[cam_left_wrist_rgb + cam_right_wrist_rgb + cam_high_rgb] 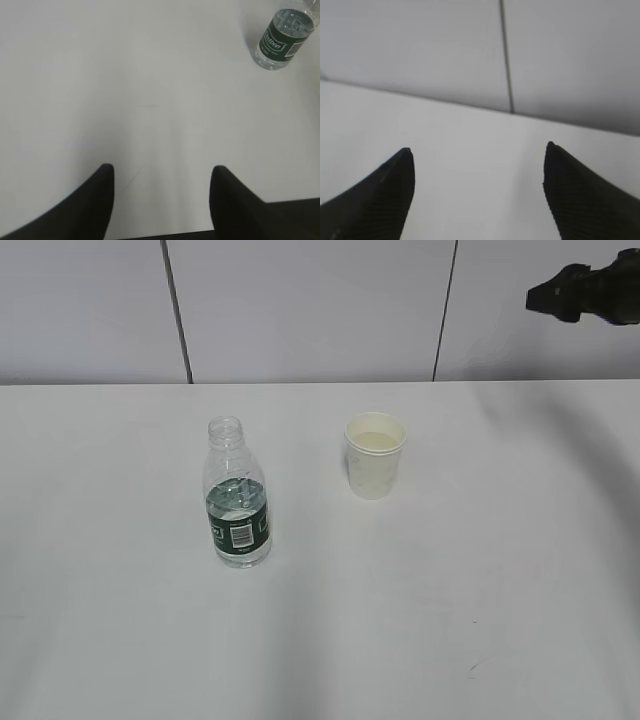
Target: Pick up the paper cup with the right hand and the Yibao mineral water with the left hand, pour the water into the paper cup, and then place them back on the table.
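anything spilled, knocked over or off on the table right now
Nothing stands out. The Yibao mineral water bottle stands upright and uncapped, the paper cup upright to its right and apart from it, and the table shows no puddle, only faint dark scuffs.

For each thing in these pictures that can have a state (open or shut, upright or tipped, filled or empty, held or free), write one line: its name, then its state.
Yibao mineral water: upright on the table, uncapped, partly filled, free.
Paper cup: upright on the table, pale inside, contents unclear, free.
Left hand: open, holding nothing, above bare table.
Right hand: open, holding nothing, raised and facing the wall.
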`<state>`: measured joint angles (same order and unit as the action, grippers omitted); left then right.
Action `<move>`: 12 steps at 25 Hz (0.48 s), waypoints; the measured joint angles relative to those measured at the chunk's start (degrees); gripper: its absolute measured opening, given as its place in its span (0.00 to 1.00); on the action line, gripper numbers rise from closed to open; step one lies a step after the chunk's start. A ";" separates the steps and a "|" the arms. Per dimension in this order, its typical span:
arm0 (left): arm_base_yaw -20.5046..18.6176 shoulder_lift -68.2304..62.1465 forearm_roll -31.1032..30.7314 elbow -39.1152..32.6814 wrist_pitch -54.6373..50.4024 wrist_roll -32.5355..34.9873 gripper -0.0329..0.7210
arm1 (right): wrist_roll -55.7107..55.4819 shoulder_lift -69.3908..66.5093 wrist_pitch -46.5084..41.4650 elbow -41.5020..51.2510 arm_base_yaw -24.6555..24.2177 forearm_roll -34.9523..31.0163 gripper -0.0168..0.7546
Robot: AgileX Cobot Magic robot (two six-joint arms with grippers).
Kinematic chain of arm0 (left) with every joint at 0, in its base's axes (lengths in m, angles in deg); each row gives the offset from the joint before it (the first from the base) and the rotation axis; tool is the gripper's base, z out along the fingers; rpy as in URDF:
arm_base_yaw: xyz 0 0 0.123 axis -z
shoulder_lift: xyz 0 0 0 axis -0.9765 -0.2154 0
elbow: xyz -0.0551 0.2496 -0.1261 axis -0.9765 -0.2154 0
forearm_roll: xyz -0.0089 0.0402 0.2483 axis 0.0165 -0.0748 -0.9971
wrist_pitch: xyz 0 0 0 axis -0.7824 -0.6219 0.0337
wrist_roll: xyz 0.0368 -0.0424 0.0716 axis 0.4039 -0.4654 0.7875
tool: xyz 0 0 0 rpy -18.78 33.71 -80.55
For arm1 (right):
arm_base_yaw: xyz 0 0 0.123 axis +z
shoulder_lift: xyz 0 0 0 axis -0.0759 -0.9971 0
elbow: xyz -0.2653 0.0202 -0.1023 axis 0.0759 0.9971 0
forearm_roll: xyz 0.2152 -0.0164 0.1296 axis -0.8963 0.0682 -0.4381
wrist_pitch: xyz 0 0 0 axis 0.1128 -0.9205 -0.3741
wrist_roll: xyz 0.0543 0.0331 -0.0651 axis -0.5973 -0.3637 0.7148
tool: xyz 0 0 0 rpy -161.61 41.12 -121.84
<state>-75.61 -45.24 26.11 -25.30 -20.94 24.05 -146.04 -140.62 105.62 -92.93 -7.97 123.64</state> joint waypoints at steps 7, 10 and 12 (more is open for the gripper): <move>0.00 0.00 0.00 0.00 0.07 0.00 0.51 | 29.98 8.36 -13.87 12.80 1.13 -32.01 0.79; 0.00 0.00 0.00 0.00 0.07 0.00 0.50 | 42.38 12.45 -19.71 18.17 3.21 -42.23 0.79; 0.00 0.00 0.00 0.00 0.07 0.00 0.50 | 51.04 15.18 -24.81 20.77 4.83 -51.55 0.79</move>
<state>-75.61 -45.24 26.11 -25.30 -20.87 24.05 -95.01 -125.44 80.81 -72.15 -3.14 72.10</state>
